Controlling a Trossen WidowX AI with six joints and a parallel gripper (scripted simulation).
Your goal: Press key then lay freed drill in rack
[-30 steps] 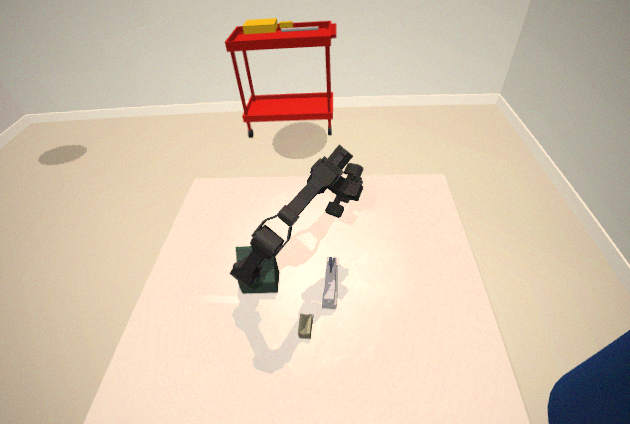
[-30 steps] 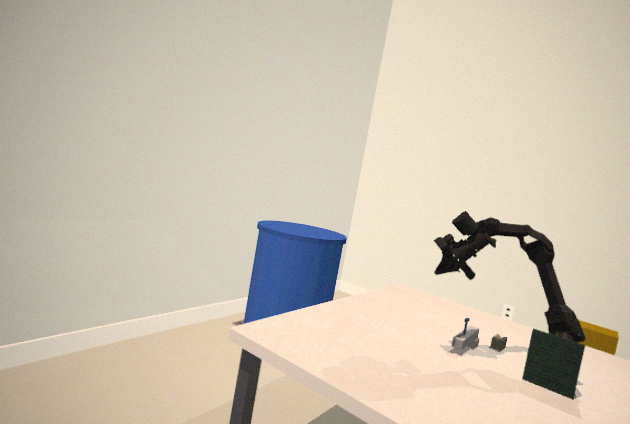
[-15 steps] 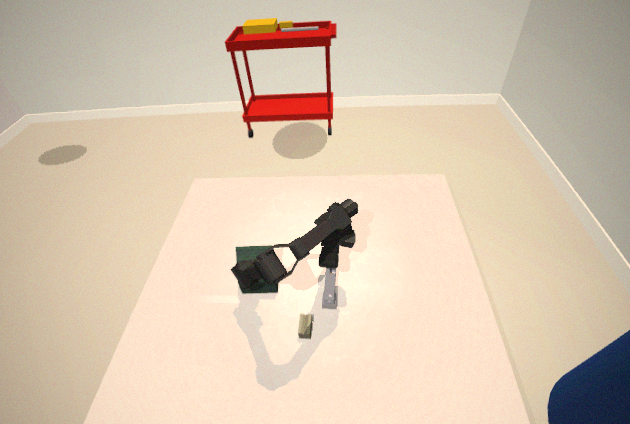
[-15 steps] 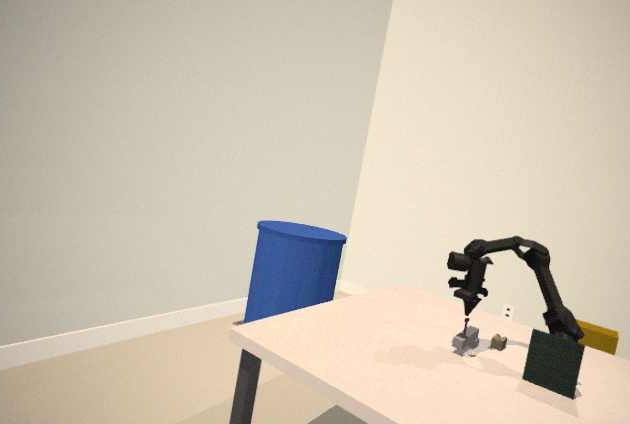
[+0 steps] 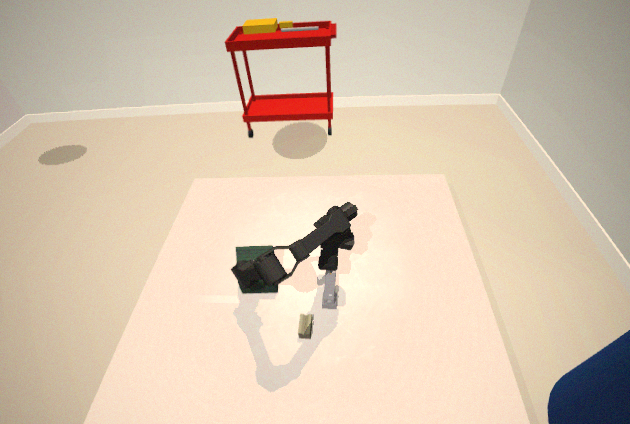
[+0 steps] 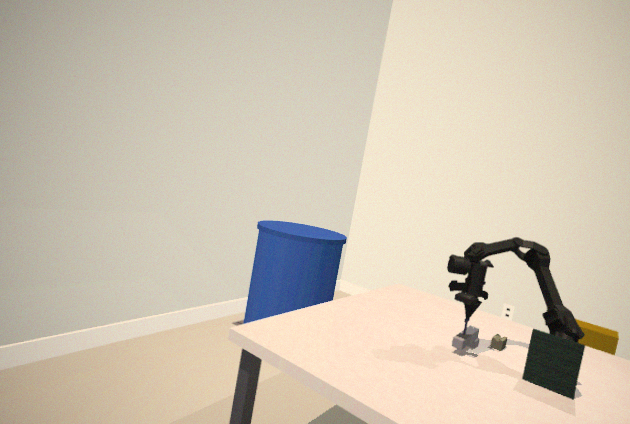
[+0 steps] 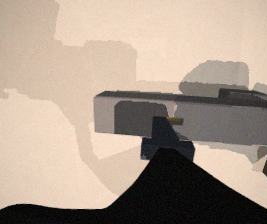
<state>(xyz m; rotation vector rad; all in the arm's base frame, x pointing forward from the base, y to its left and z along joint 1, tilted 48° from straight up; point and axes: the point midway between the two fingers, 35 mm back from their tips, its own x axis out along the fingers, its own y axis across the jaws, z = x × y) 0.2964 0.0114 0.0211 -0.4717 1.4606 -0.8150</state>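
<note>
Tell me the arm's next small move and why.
Probably press straight down a little more. The gripper is shut on nothing, pointing down with its tip right above the grey block that holds the drill, where the key sits. The small rack beside it holds nothing yet.

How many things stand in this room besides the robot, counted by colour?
Red: 1, the cart
Blue: 1, the barrel
Yellow: 3, a large and a small one on the cart, and one behind the table
Grey: 1, the block with the drill
Olive: 1, the small rack
Pale pink: 1, the table
Total: at least 8
</note>
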